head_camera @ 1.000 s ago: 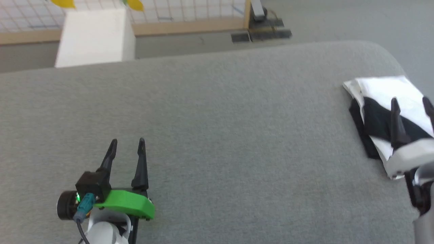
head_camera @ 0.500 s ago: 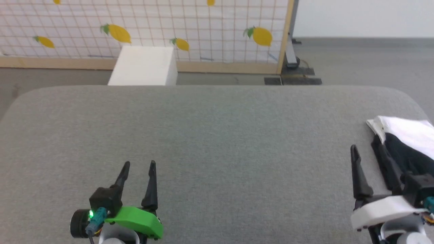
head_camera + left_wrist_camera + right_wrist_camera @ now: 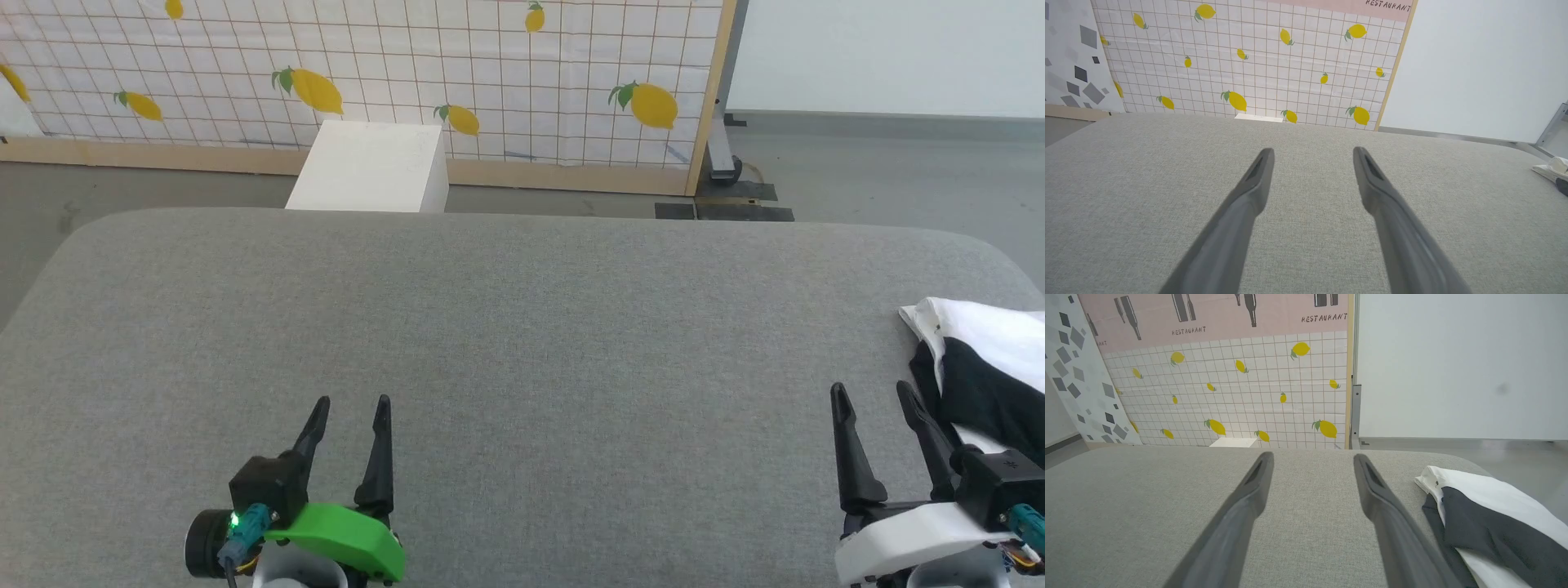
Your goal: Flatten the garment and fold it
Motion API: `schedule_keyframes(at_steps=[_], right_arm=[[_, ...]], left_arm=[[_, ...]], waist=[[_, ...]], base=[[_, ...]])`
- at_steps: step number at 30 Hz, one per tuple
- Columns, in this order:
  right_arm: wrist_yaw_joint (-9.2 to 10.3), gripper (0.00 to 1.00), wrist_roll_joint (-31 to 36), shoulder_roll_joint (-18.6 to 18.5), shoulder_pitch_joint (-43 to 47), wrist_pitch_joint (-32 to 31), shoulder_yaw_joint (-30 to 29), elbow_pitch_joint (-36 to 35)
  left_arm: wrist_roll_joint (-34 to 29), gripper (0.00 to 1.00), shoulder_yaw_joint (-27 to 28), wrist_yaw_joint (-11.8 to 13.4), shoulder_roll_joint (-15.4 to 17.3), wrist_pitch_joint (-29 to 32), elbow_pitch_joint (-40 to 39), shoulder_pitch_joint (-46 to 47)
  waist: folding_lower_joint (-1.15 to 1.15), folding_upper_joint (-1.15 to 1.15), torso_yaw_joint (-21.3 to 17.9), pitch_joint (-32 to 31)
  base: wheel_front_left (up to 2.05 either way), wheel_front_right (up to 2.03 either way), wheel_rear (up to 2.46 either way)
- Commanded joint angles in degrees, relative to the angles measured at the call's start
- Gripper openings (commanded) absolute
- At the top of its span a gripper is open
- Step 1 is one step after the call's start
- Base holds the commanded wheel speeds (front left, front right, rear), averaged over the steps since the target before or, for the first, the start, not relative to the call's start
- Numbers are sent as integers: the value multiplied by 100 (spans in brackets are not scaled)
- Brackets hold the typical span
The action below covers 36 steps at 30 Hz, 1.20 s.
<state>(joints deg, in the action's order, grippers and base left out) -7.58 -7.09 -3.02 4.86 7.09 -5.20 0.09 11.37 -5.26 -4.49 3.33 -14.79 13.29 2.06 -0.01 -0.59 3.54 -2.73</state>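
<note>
The garment [image 3: 984,359] lies folded in a white and black bundle at the right edge of the grey table [image 3: 522,327]; a black sleeve crosses its white body. It also sits right of the fingers in the right wrist view, garment [image 3: 1490,514], and as a small piece at the far right of the left wrist view, garment [image 3: 1553,169]. My right gripper [image 3: 872,392] stands open just left of the bundle, holding nothing. At the lower left my left gripper [image 3: 351,404] is open over bare table, far from the shirt. The chest print is hidden.
Beyond the table's far edge stands a white box [image 3: 371,167] on the floor. A lemon-patterned grid panel [image 3: 408,73] with a wooden frame closes off the back. The table's corners are rounded.
The head camera has tilted up and turned, shifting the whole picture. The right gripper, over the folded garment a second ago, now stands to its left, apart from it.
</note>
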Motion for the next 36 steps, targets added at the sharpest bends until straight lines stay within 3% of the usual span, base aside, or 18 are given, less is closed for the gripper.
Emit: schedule_keyframes(at_steps=[1, 9, 10, 36], right_arm=[[9, 100, -38, 13, 69, 29, 19, -40], [9, 100, -70, 13, 96, -2, 20, -38], [0, 0, -25, 0, 16, -3, 11, -6], [1, 0, 97, 1, -66, -118, 90, -3]], left_arm=[[24, 100, -7, 18, -24, -21, 19, -58], [86, 100, 9, 42, -29, -21, 88, -72], [74, 0, 7, 9, -6, 1, 82, 0], [-121, 0, 90, 80, -11, 248, -142, -31]], waist=[[1, 59, -4, 12], [1, 59, -15, 15], [1, 0, -14, 16], [1, 10, -71, 59]], base=[[0, 0, 0], [0, 0, 0], [0, 0, 0], [0, 0, 0]])
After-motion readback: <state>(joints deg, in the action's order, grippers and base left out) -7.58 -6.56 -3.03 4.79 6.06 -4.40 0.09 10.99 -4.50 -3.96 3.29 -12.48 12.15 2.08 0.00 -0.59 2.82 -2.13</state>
